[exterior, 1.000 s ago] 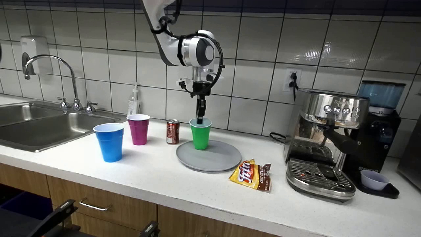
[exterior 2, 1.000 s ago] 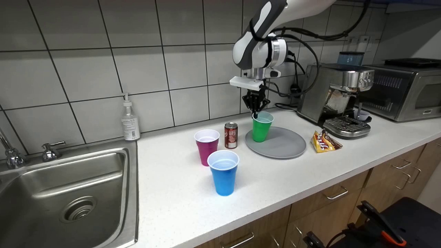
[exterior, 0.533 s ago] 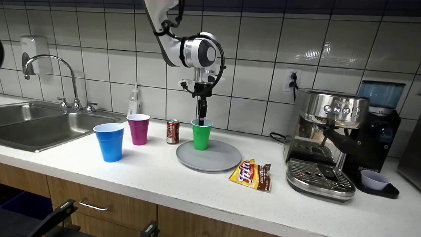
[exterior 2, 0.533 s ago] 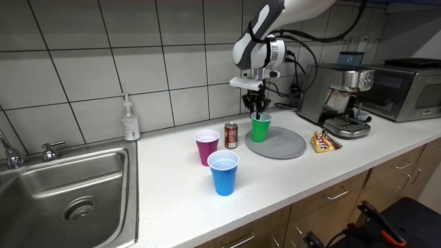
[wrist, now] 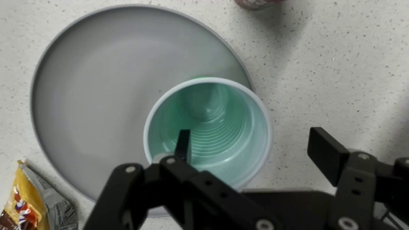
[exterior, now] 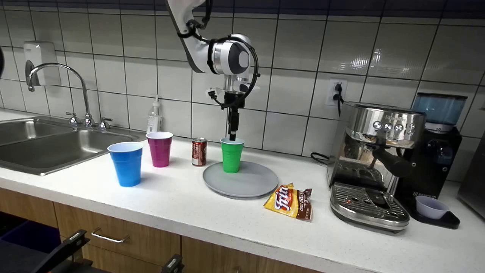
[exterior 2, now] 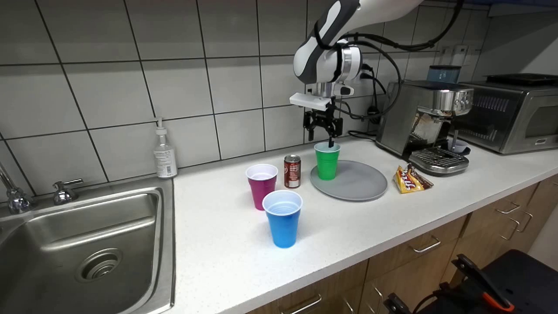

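the tiled wall (exterior: 290,94) backs the table (exterior: 182,197), which carries the gray plate (exterior: 259,182). the claw (exterior 2: 321,141) is released, one finger over the mouth of the green plastic cup (exterior: 231,158), the other outside. the cup stands upright on the plate. caution: sideways travel could snag the lip and tip the cup toward the soda can (exterior: 199,151). room: tighter wallward, wider toward the table's front edge.
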Tool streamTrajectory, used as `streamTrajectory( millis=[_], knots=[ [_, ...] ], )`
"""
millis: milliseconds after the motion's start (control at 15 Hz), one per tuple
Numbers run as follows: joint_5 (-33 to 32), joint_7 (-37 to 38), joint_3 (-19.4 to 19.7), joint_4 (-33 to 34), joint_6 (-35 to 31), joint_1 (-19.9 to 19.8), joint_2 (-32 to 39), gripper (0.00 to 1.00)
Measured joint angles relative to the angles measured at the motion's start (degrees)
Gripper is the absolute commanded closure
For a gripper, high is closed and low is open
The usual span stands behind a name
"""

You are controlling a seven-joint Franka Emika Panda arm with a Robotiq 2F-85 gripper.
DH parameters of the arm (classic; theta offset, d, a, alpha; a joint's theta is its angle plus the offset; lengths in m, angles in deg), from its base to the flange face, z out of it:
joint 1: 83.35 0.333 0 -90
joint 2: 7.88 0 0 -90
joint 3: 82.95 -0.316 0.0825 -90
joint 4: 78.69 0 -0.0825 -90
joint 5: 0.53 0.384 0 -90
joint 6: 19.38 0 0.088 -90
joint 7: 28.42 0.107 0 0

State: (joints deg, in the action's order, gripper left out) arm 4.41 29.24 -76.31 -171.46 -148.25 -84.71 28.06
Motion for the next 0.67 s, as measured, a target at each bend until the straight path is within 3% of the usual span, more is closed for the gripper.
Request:
streamTrajectory(
  millis=[667],
  knots=[
    [0.47,-2.73,-0.57,-2.87,0.00,0.05,-5.23,0.00]
  ],
)
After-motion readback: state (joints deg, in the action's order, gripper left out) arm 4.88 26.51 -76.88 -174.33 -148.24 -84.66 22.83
